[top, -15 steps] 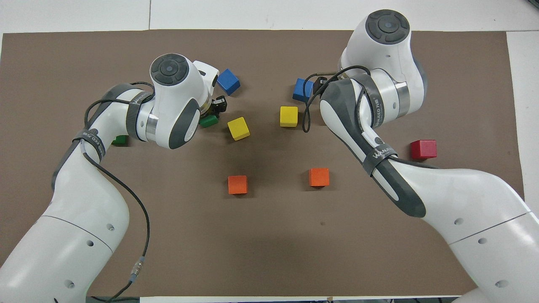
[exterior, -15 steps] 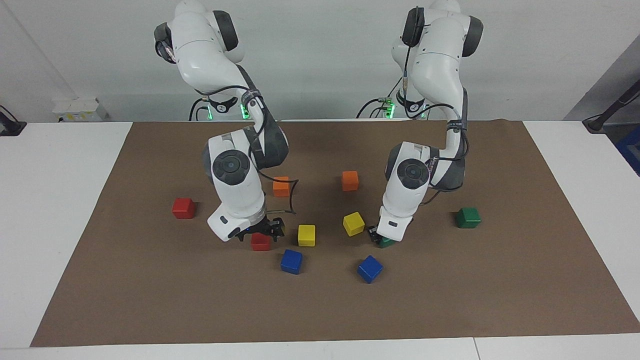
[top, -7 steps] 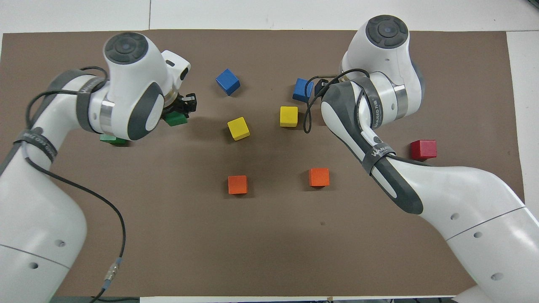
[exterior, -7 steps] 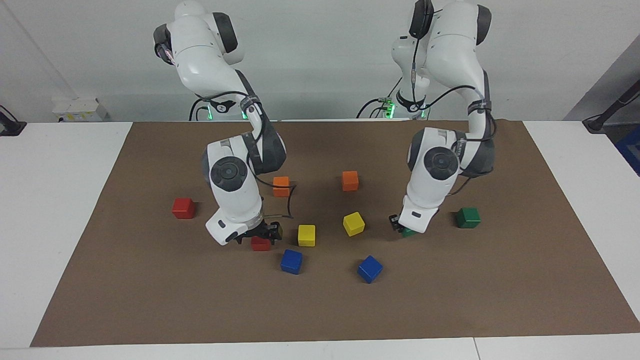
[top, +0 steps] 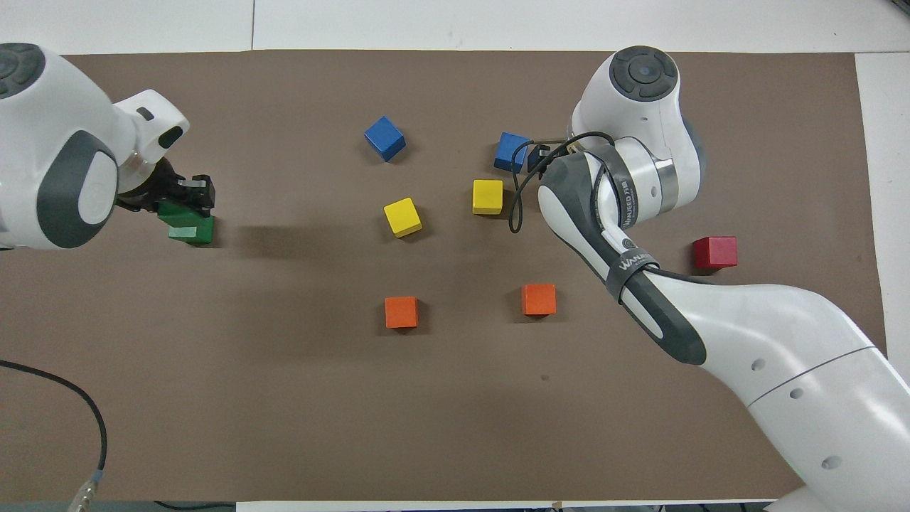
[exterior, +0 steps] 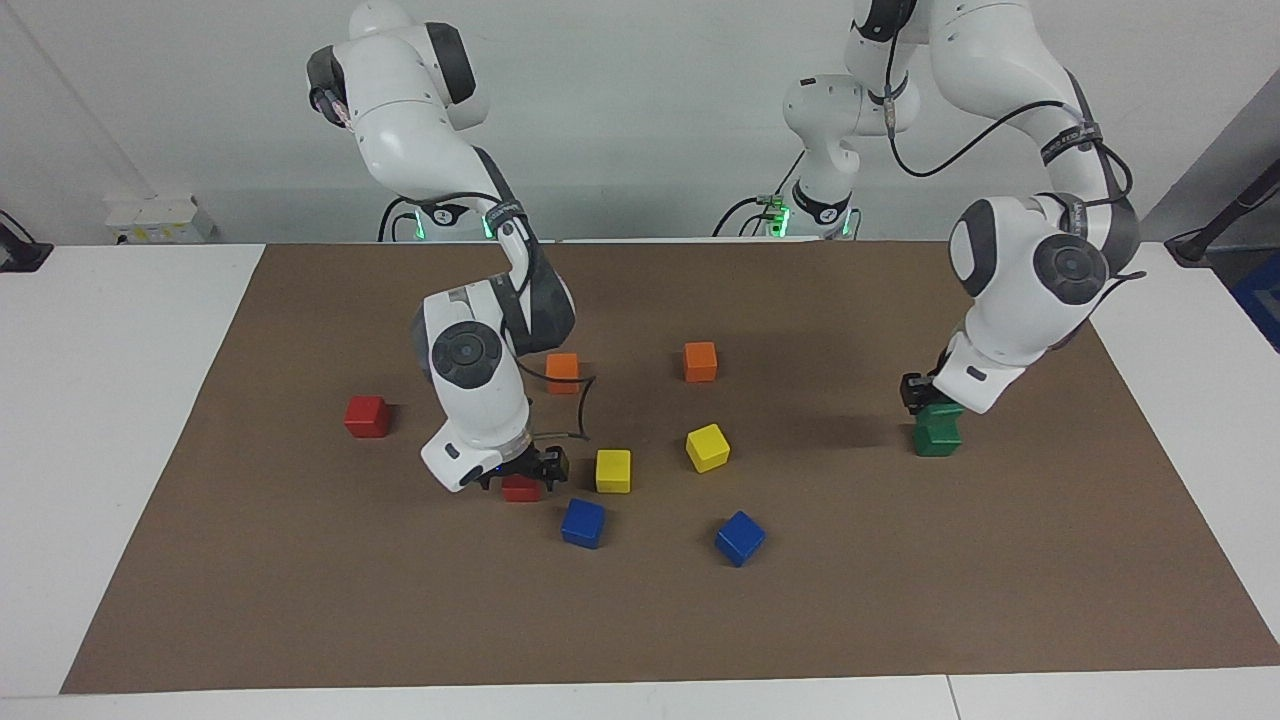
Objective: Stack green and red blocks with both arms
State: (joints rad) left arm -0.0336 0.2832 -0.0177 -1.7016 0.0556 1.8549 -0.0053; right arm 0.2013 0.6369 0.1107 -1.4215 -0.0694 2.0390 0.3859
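A brown mat [exterior: 300, 600] covers most of the white desk [exterior: 100, 400]. In the facing view two orange cubes sit near the middle of the frame, one [exterior: 562, 372] left of centre and the other [exterior: 700, 361] just right of it. Below them lie two yellow cubes, one [exterior: 613, 470] square to the frame and one [exterior: 707, 447] turned askew. Lowest are two blue cubes, one [exterior: 583, 522] close below the square yellow cube, the other [exterior: 740, 538] lower right of the askew one. A small white box [exterior: 160, 218] stands against the wall at upper left.

White table [exterior: 120, 420], brown mat [exterior: 640, 620], coloured blocks [exterior: 583, 523]
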